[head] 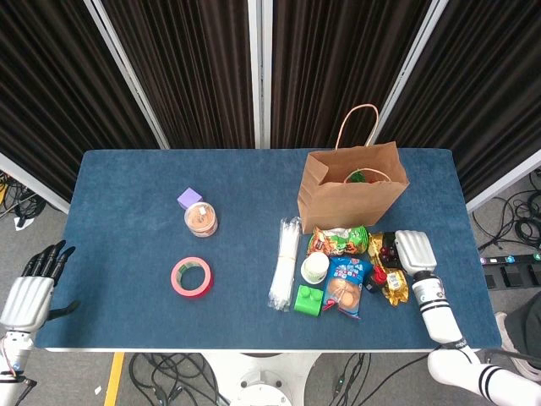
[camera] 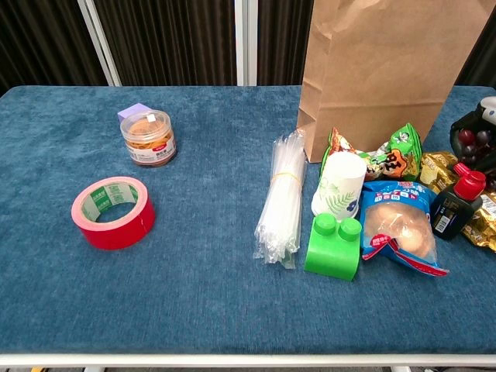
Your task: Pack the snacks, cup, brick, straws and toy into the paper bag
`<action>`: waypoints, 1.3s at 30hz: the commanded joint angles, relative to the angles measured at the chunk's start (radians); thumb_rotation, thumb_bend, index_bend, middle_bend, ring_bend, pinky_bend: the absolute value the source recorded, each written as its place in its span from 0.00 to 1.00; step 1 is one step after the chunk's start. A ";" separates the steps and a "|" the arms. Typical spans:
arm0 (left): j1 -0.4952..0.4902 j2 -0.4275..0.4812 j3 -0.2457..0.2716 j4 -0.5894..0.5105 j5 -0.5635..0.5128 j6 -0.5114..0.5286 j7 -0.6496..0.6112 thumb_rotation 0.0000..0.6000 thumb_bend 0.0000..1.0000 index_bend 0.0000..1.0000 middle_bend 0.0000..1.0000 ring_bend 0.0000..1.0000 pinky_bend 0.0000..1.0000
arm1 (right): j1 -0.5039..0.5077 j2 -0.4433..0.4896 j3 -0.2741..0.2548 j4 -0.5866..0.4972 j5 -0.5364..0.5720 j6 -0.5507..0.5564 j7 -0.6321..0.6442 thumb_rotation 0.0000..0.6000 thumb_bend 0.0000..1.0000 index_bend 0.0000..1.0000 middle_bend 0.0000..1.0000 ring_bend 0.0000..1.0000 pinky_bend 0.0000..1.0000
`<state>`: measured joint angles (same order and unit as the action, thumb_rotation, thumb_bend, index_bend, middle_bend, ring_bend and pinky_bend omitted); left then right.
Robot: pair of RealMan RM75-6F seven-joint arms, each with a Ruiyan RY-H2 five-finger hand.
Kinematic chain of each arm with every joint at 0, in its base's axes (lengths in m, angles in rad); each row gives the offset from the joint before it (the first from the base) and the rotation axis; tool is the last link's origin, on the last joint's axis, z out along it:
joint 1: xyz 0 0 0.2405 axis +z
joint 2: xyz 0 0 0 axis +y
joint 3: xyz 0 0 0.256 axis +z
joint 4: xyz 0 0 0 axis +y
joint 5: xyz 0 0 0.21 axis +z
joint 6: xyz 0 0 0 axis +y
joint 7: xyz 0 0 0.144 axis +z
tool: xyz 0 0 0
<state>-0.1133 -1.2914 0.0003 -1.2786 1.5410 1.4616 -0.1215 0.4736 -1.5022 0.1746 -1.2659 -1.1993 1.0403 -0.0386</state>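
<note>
The brown paper bag [head: 351,188] stands upright at the back right, something green inside it. In front of it lie a green snack bag [camera: 380,155], a paper cup [camera: 339,184], a blue snack pack [camera: 399,232], a green brick [camera: 335,246] and a bundle of clear straws [camera: 283,198]. My right hand [head: 412,251] is at the right end of this group, its dark fingers [camera: 465,124] wrapped around the purple grape toy [camera: 468,139]. My left hand [head: 30,292] hangs open off the table's left edge, holding nothing.
A small dark bottle with a red cap [camera: 456,203] and a gold wrapper [camera: 484,221] lie just below the right hand. On the left half of the table are a red tape roll [head: 191,277], a snack jar [head: 201,219] and a purple cube [head: 189,199].
</note>
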 commanded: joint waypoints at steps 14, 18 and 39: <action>-0.003 0.000 0.002 -0.007 0.005 -0.004 0.002 1.00 0.18 0.11 0.11 0.01 0.14 | -0.013 0.036 0.020 -0.052 0.000 0.051 -0.039 1.00 0.38 0.82 0.72 0.63 0.76; -0.005 -0.001 0.002 -0.010 0.009 -0.002 0.001 1.00 0.18 0.11 0.11 0.01 0.14 | -0.017 0.062 0.029 -0.096 -0.024 0.096 -0.066 1.00 0.42 0.87 0.76 0.68 0.82; -0.016 0.008 -0.002 -0.035 0.021 0.002 0.003 1.00 0.18 0.11 0.11 0.01 0.14 | -0.016 0.532 0.229 -0.849 0.023 0.263 -0.358 1.00 0.46 0.92 0.80 0.72 0.87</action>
<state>-0.1292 -1.2854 -0.0016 -1.3112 1.5611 1.4626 -0.1196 0.4475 -1.0997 0.3156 -1.9564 -1.2164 1.2565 -0.3159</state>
